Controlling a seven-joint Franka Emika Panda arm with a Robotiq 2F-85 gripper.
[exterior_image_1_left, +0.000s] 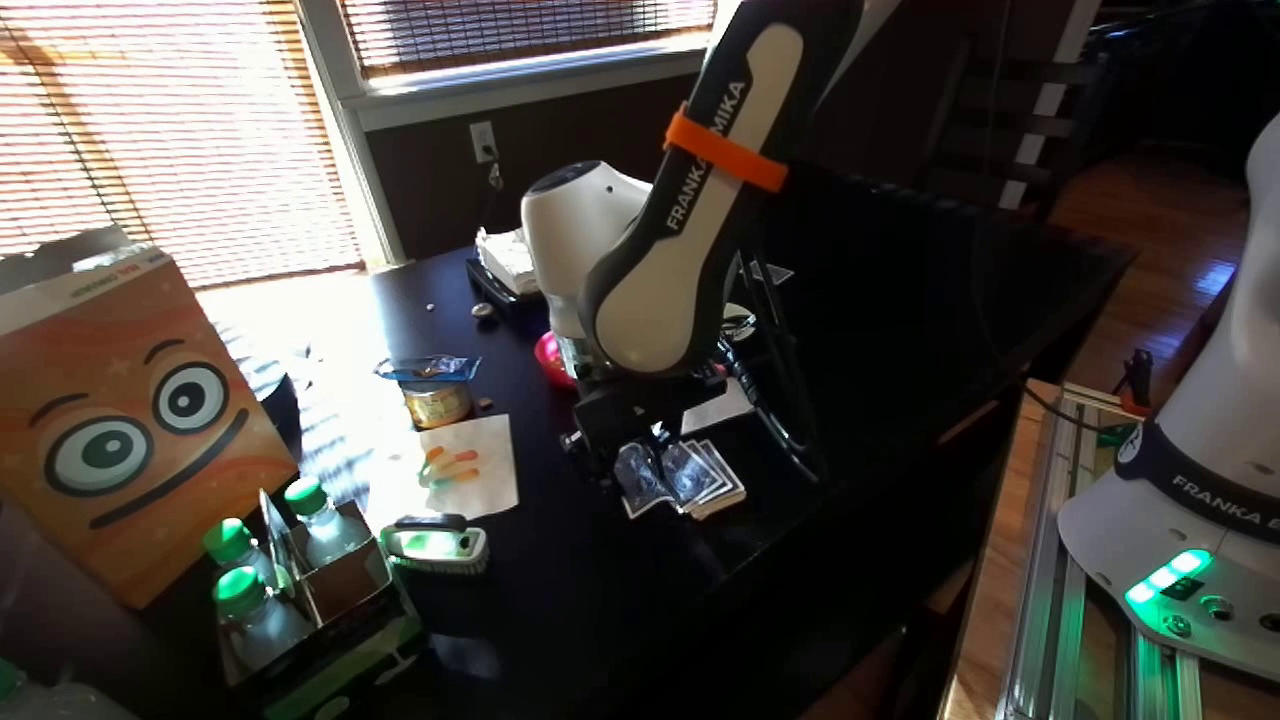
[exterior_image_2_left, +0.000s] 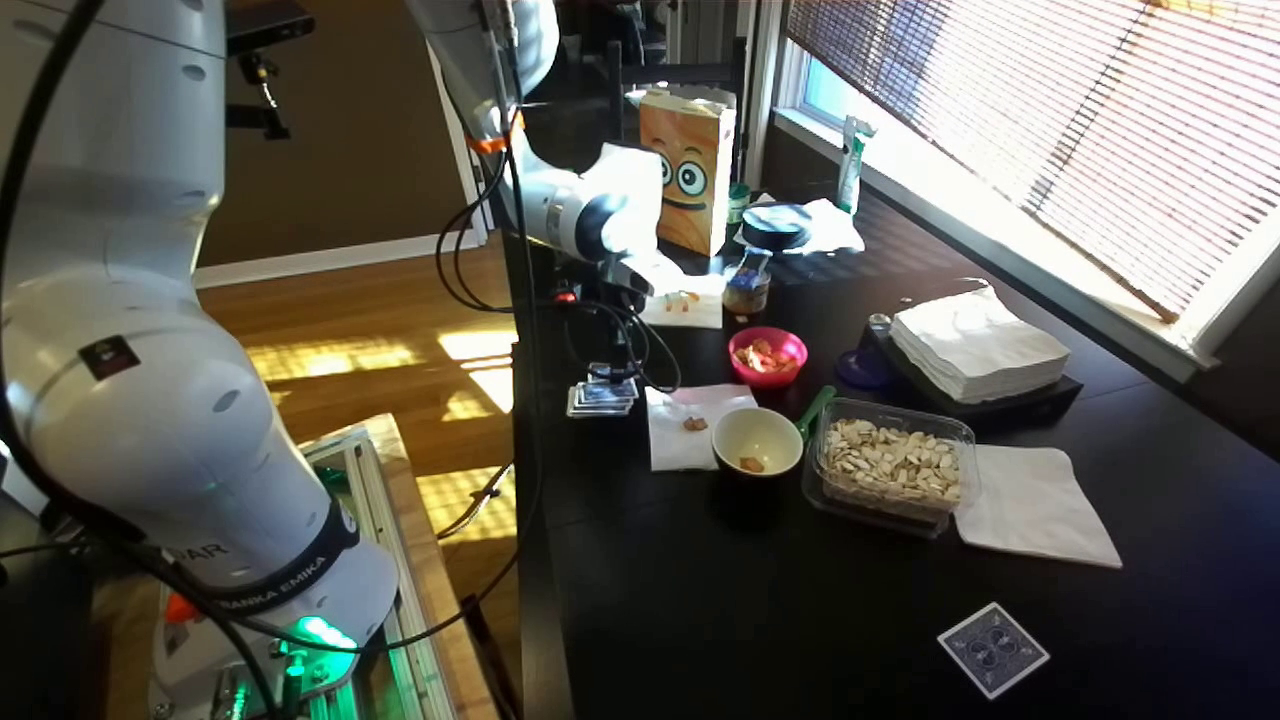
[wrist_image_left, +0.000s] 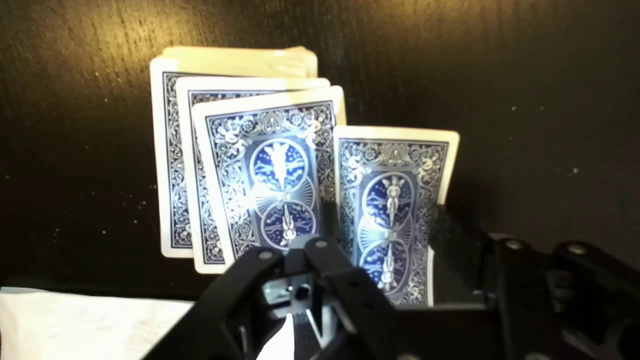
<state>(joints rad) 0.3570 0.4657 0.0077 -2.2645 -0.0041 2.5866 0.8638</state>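
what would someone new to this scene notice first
Probably the big orange box with its cartoon face, at the left edge of the picture in an exterior view. Next comes the gripper, holding a bowed blue-backed card beside the fanned card pile in the wrist view. The bright pink bowl also pops against the dark table in an exterior view.

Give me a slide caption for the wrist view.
Fingers on either side of one blue-backed card, at the edge of a loose stack of matching cards on a dark tabletop.
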